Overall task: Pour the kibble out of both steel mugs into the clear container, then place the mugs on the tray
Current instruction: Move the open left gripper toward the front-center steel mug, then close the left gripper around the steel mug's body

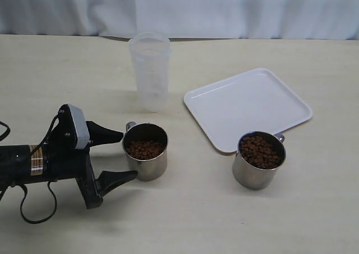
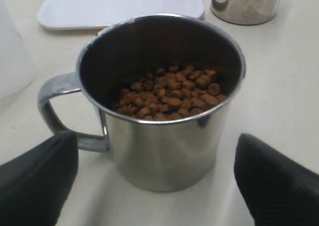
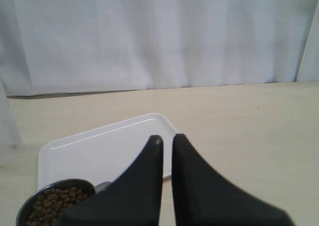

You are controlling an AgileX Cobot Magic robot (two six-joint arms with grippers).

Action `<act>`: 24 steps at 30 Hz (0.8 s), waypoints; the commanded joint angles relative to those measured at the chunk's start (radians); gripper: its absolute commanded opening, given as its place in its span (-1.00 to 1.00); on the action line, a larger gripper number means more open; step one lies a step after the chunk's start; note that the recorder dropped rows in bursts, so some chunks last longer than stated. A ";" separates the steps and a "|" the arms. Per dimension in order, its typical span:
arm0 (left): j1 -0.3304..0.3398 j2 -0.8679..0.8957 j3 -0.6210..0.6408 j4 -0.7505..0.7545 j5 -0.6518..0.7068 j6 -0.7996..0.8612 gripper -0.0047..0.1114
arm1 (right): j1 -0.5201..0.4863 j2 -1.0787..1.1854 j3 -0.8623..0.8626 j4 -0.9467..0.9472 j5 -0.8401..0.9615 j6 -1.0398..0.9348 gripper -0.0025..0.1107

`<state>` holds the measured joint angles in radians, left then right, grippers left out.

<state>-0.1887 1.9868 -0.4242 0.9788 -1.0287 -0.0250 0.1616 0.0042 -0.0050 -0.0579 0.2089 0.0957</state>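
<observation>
We hold left fingers spread wide, empty, just short of the left mug, container at its 12 o'clock; right fingers pressed together, empty. Snagging the handle may spill kibble.

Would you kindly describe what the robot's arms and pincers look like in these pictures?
The left arm is black, with a striped brownish band and a grey block at the wrist; a thin black cable loops beside it. The left pincer has two black fingers tapering to blunt tips. The right pincer shows the same black wedge-shaped fingers; its arm is out of view.
</observation>
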 commanded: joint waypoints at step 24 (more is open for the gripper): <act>-0.010 0.191 -0.208 0.056 -0.057 -0.080 0.15 | 0.003 -0.004 0.005 -0.003 0.000 -0.004 -0.87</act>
<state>-0.1961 2.1619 -0.6152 1.0455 -1.0750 -0.0958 0.1616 0.0042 -0.0050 -0.0579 0.2089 0.0957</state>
